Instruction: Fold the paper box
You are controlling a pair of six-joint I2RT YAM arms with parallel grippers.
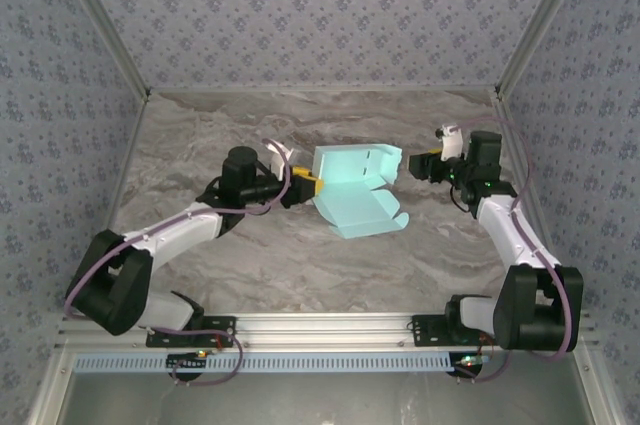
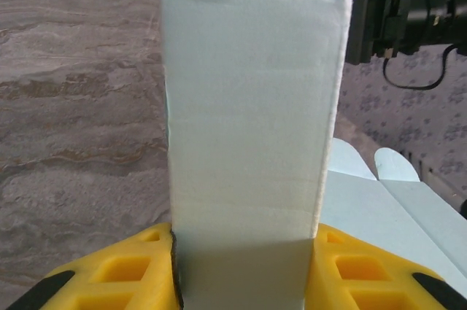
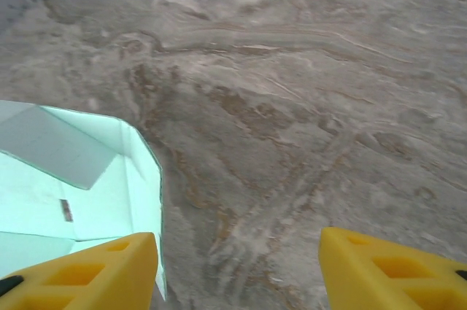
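Grip comes first: your left gripper (image 1: 305,183) is clamped on the left panel of the paper box (image 1: 355,190), which sits half-formed between the two grippers, one wall raised. Your right gripper (image 1: 415,167) hangs just right of the box, jaws apart, holding nothing. You likely want it square on the box's right wall, pressing along the crease. Beneath the box lies a marbled grey table (image 1: 200,135); patterned walls (image 1: 300,5) rise behind it.

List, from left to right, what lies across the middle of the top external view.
left arm → left fingers, clamped on the box's edge → paper box → right fingers, open → right arm
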